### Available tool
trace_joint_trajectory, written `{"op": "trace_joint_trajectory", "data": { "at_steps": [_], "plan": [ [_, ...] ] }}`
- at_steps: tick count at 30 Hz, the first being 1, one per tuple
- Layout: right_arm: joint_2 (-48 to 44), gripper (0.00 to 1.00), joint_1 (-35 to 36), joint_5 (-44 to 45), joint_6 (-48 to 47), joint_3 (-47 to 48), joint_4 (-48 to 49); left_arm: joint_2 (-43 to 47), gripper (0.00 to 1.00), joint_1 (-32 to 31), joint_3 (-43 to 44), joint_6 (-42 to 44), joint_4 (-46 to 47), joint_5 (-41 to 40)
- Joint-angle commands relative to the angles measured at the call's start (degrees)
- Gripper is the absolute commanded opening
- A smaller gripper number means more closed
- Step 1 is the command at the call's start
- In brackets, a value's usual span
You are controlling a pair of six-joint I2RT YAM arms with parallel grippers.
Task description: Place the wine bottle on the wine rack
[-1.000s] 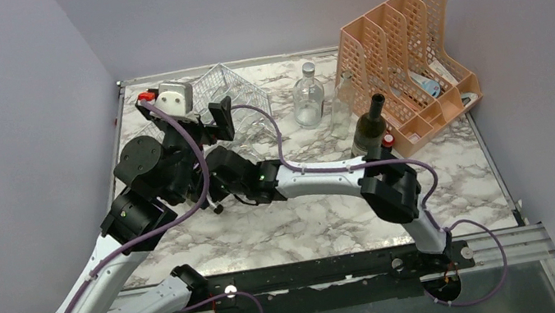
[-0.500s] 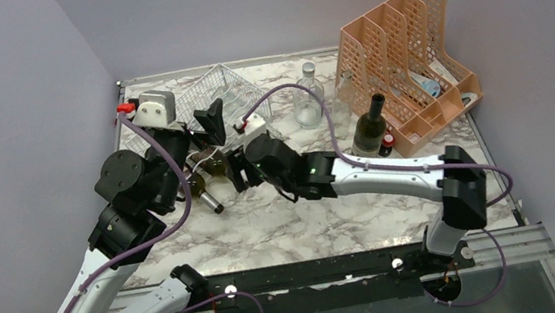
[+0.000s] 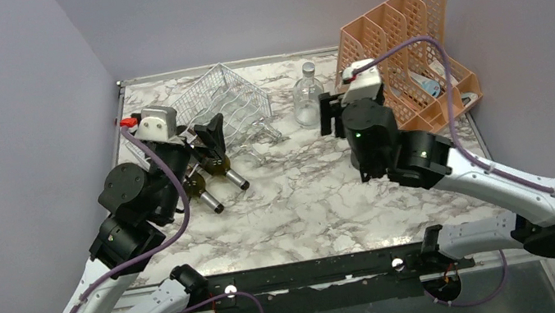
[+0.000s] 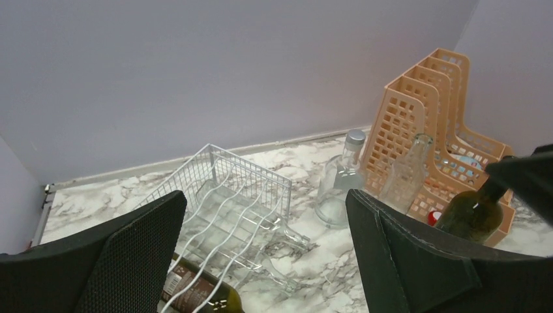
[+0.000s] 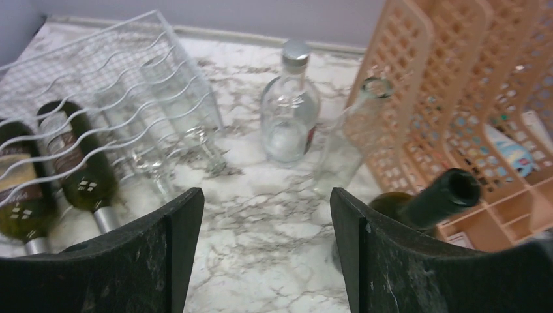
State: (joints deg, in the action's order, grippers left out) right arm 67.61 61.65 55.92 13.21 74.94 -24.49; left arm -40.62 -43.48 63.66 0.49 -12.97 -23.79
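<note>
Wine bottle [image 5: 437, 195] upright by file holder [image 5: 417, 85]

It stands just beyond the right tool [image 5: 266, 192], jaws apart and empty. The left tool [image 4: 264, 195] gapes wide by the wine rack [image 3: 225, 102]; two bottles [image 5: 81, 169] under the wires carry unreadable labels

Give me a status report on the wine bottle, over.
Left pincer and right pincer open, empty. Green wine bottle upright by file holder, unracked. Clear capped bottle stands between it and wine rack.
</note>
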Motion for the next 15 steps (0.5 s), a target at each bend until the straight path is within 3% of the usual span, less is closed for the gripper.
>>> {"op": "trace_joint_trajectory", "data": {
  "at_steps": [1,5,10,15],
  "plan": [
    [-4.8,0.74,-4.5,6.6,-4.4,0.0,-0.1,-0.5,0.99,0.2,-1.1,-1.9,0.1,2.6],
    [-4.7,0.73,-11.2,5.1,-3.1,1.7,-4.7,-1.1,0.99,0.2,-3.0,-3.9,0.8,3.8],
    [-2.0,0.73,-22.2,-6.3,-0.8,2.2,-9.5,-2.1,0.99,0.2,-6.3,-6.4,2.1,6.1],
    [0.1,0.72,-27.8,-13.0,1.2,0.1,-10.2,-3.8,0.99,0.2,-6.9,-7.3,2.9,7.2]
  ]
}}
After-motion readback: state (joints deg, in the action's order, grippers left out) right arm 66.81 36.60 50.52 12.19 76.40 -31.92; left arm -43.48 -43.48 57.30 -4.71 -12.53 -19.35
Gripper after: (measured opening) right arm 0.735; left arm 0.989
